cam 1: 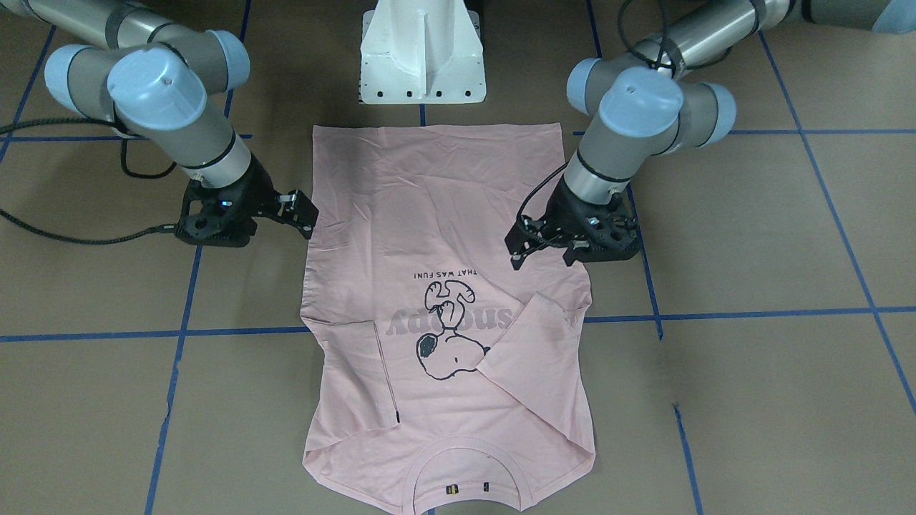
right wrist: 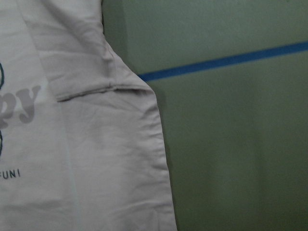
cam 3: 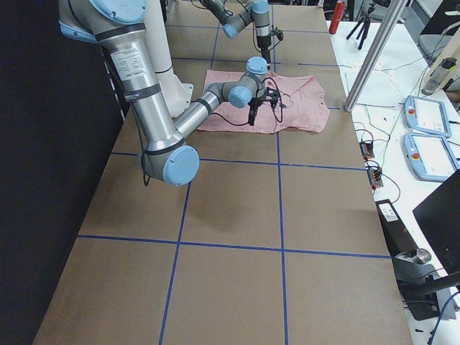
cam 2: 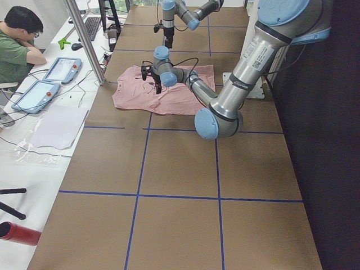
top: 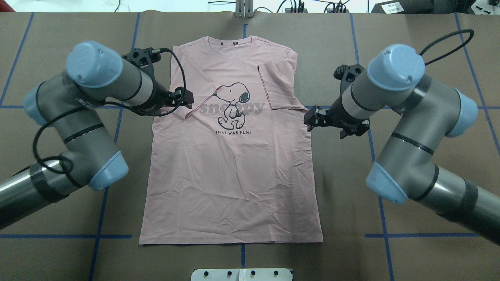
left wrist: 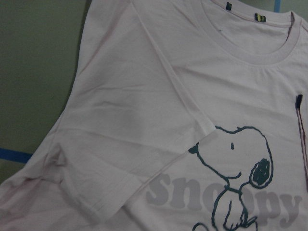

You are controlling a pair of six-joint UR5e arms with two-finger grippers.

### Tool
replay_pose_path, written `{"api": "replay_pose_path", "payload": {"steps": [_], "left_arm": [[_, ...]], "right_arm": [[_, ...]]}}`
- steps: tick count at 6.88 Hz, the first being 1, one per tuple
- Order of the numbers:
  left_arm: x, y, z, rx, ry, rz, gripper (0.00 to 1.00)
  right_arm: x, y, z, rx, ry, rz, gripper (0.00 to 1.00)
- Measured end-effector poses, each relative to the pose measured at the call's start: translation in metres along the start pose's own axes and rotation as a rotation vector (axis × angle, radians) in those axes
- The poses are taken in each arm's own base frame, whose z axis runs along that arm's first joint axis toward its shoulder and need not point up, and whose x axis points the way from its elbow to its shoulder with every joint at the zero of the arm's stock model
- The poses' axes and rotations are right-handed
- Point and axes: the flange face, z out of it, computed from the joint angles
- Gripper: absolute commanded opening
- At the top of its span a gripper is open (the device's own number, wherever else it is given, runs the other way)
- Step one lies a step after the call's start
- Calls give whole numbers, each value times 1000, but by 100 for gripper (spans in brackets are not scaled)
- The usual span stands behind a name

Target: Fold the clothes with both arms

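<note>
1. The pink T-shirt (top: 234, 175) lies flat on the table (top: 351, 195), print up. The dog drawing (top: 232, 105) on its chest serves as the landmark here.
2. The shirt's long axis runs through the drawing. The collar (top: 234, 42) lies beyond the drawing, away from the robot, and the hem (top: 230, 240) is on the robot's side of it.
3. Both short sleeves are folded in toward the drawing. The left sleeve (left wrist: 130, 144) reaches the dog's head, and the right sleeve (top: 279, 89) stops just beside the lettering.
4. The left gripper (top: 186, 99) hangs to the drawing's left, over the edge of the folded left sleeve. Its jaws look parted, with no cloth between them.
5. The right gripper (top: 310, 120) sits to the drawing's right, just at the shirt's side edge. It points almost straight down, also looks parted, and holds nothing.
6. The two grippers hang opposite each other across the drawing, so the line between them crosses the shirt's long axis.
7. Neither arm is clearly nearer, since each is close to its own side edge. The left gripper is already above cloth, while the right is at the edge or just off it.
8. In my judgement the next fold depends on this symmetry. Each gripper has to take the cloth on its own side of the drawing, and both must move together so the shirt stays straight.
</note>
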Motion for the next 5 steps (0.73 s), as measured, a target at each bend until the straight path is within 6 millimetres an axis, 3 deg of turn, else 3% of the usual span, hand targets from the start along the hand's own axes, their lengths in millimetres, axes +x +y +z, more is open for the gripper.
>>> {"api": "replay_pose_path", "payload": {"steps": [1, 2, 4, 5], "left_arm": [[-26, 21, -23, 22, -7, 34, 100], [-38, 33, -41, 33, -14, 45, 100], [-46, 39, -50, 34, -34, 44, 100], [-47, 40, -51, 32, -37, 44, 100]], "right_arm": [[10, 50, 7, 7, 13, 12, 100], [16, 99, 16, 11, 23, 22, 100], [9, 184, 35, 39, 23, 47, 100], [7, 211, 44, 48, 29, 42, 100]]}}
